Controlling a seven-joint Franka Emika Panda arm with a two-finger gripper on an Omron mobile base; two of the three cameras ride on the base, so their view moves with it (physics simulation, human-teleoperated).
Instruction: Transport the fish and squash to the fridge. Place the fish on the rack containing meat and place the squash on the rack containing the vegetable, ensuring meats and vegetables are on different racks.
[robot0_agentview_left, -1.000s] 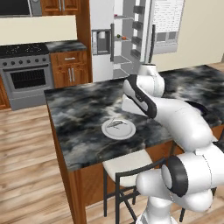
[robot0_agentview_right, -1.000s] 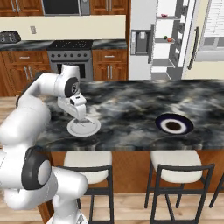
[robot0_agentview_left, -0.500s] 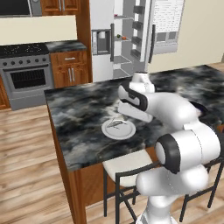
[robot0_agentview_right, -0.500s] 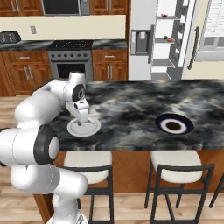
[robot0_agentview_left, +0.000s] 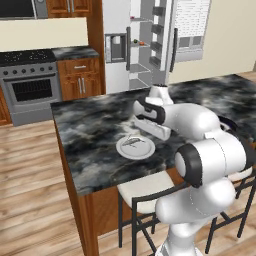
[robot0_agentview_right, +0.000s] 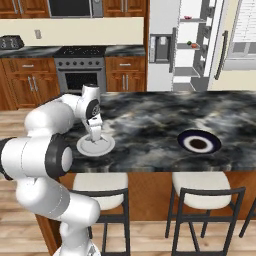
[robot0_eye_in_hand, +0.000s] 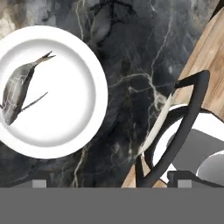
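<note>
Hand view: slender silver fish (robot0_eye_in_hand: 17, 89) on round white plate (robot0_eye_in_hand: 83, 118), glossy marble counter (robot0_eye_in_hand: 131, 52); end effector (robot0_eye_in_hand: 109, 178) wide open, empty.

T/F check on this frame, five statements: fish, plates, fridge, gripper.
1. The small grey-silver fish lies on the round pale-grey plate. True.
2. The gripper is shut on the fish. False: it is open, above the plate, holding nothing.
3. The tall grey fridge stands with a door open. True.
4. The dark-blue plate with a white rim sits on the wooden floor. False: it is on the black marble counter.
5. The fish is inside the fridge. False: it is on the counter's plate.
</note>
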